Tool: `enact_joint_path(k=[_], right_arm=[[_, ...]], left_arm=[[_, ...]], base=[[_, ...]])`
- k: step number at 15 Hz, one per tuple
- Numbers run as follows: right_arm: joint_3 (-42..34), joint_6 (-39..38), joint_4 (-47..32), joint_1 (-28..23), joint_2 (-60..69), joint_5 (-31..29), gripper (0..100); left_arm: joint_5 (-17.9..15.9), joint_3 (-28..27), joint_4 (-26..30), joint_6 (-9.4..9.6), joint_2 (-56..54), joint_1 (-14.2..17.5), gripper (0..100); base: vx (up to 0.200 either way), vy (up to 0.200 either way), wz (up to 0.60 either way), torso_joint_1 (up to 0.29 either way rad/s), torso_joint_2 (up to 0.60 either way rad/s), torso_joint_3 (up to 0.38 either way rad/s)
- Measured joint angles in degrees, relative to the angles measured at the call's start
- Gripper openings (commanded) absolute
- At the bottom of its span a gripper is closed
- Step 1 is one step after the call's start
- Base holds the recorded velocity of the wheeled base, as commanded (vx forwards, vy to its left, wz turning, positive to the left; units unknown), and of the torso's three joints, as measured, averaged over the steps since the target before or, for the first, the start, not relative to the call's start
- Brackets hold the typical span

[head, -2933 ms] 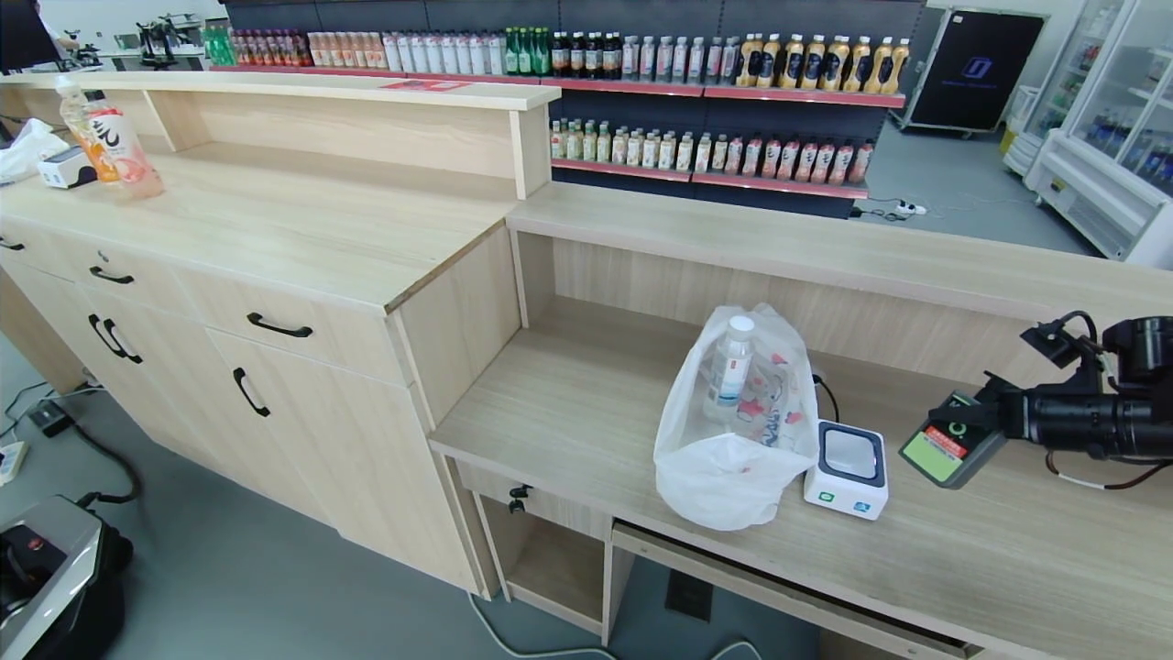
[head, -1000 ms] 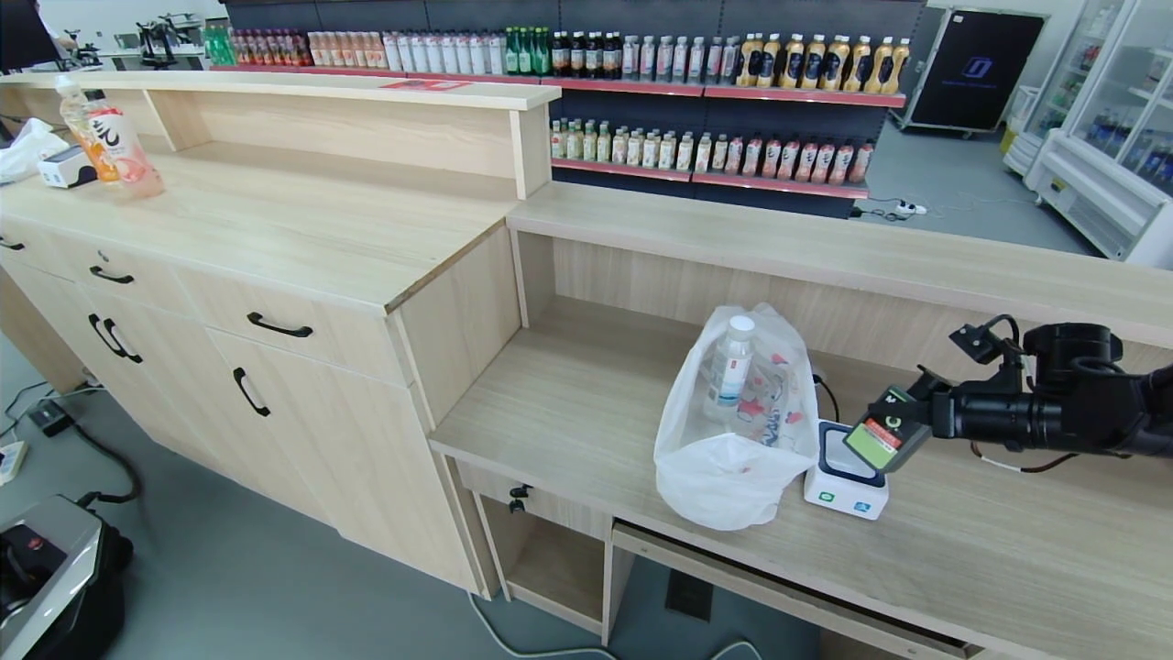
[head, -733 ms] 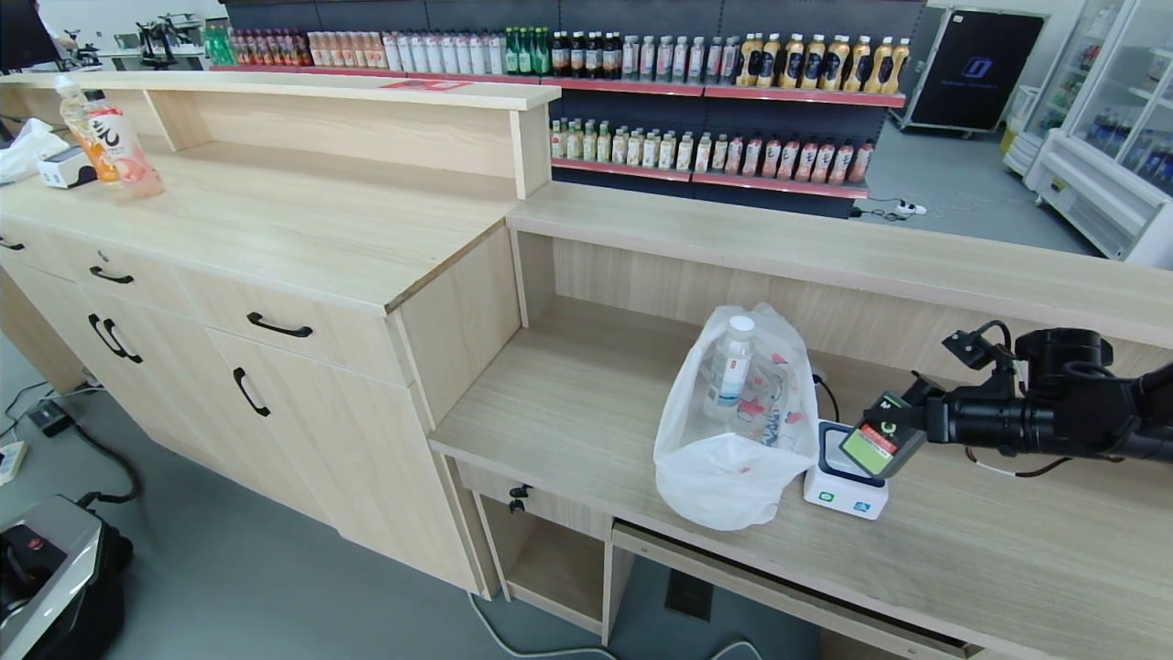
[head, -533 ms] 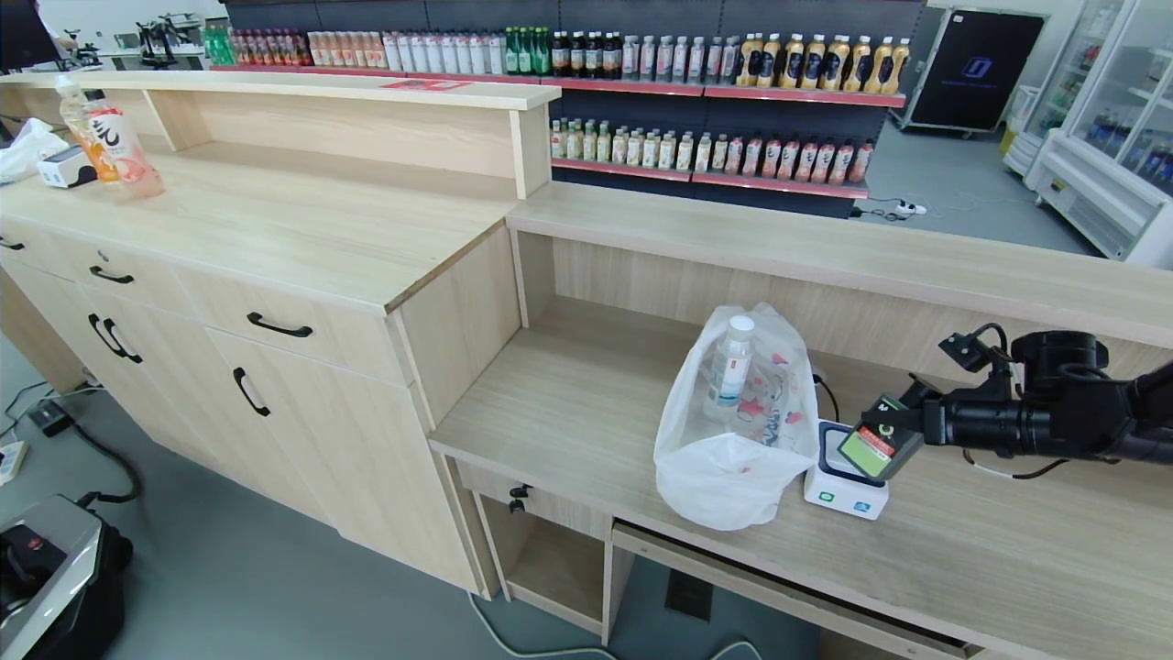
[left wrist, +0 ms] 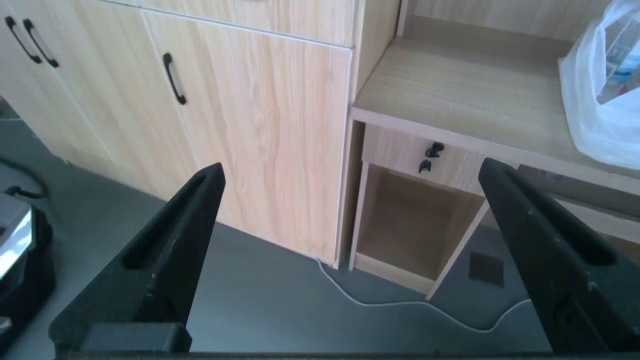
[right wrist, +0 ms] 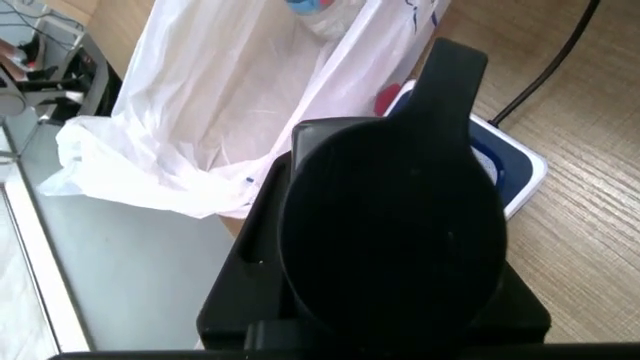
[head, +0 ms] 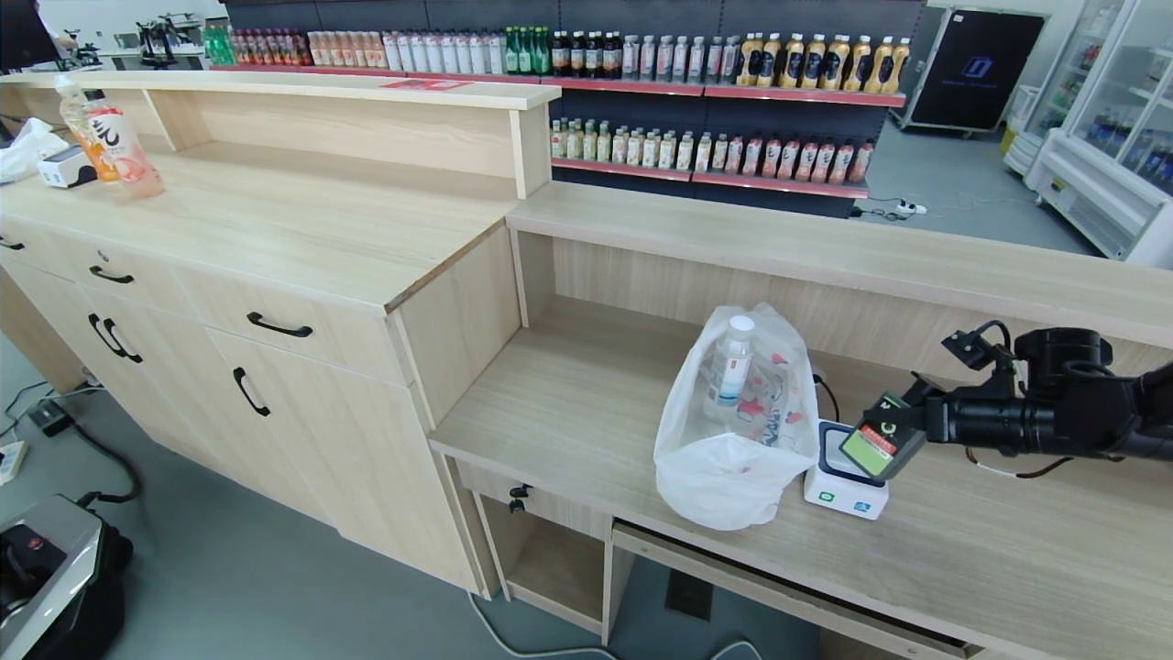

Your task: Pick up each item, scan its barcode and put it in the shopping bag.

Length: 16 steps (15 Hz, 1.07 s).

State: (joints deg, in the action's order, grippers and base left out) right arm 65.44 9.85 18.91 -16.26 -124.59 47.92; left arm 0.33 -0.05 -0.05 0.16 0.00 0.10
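The long wooden counter carries a small white scanner. The shopping bag stands right against the scanner's left side, with a bottle upright inside. Just above the scanner, the right gripper clamps a tilted green box. The left gripper is spread wide and empty, well apart from the scanner, high above the cabinet doors.

No print legible. Box between right gripper fingers: green-red label, lettering too small. Bottle label likewise.
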Motion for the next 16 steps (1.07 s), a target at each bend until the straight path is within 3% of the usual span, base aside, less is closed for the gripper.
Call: enact_joint_path(k=[2, 3, 6, 7, 8, 10, 14, 16], right_arm=[[-1.4, -0.4, -0.3, -0.1, 5.1, -4.8, 0], [-3.2, -0.5, 0.0, -0.1, 9.0, -10.3, 0], [-9.3, -0.4, 0.5, 1.7, 19.0, -33.9, 0], [-10.6, -0.4, 0.5, 3.8, 21.4, -42.8, 0], [-11.7, 0.3, 0.9, 6.4, 23.0, -48.1, 0], [-14.4, 7.8, 5.1, 9.5, 25.6, -50.4, 0], [-17.3, 13.9, 12.8, 11.2, 27.6, -45.2, 0], [-17.7, 14.2, 14.2, 11.4, 27.1, -38.7, 0]], left_arm=[[0.0, 0.0, 0.0, 0.02, 0.0, 0.0, 100], [0.0, 0.0, 0.0, 0.00, 0.0, 0.0, 100], [0.0, 0.0, 0.0, 0.00, 0.0, 0.0, 100], [0.0, 0.0, 0.0, 0.02, 0.0, 0.0, 100], [0.0, 0.0, 0.0, 0.02, 0.0, 0.0, 100], [0.0, 0.0, 0.0, 0.02, 0.0, 0.0, 100], [0.0, 0.0, 0.0, 0.02, 0.0, -0.1, 100], [0.0, 0.0, 0.0, 0.02, 0.0, 0.0, 100]], base=[[0.000, 0.000, 0.00, 0.000, 0.00, 0.000], [0.000, 0.000, 0.00, 0.000, 0.00, 0.000], [0.000, 0.000, 0.00, 0.000, 0.00, 0.000], [0.000, 0.000, 0.00, 0.000, 0.00, 0.000], [0.000, 0.000, 0.00, 0.000, 0.00, 0.000], [0.000, 0.000, 0.00, 0.000, 0.00, 0.000], [0.000, 0.000, 0.60, 0.001, 0.00, 0.002], [0.000, 0.000, 0.30, -0.001, 0.00, 0.001]])
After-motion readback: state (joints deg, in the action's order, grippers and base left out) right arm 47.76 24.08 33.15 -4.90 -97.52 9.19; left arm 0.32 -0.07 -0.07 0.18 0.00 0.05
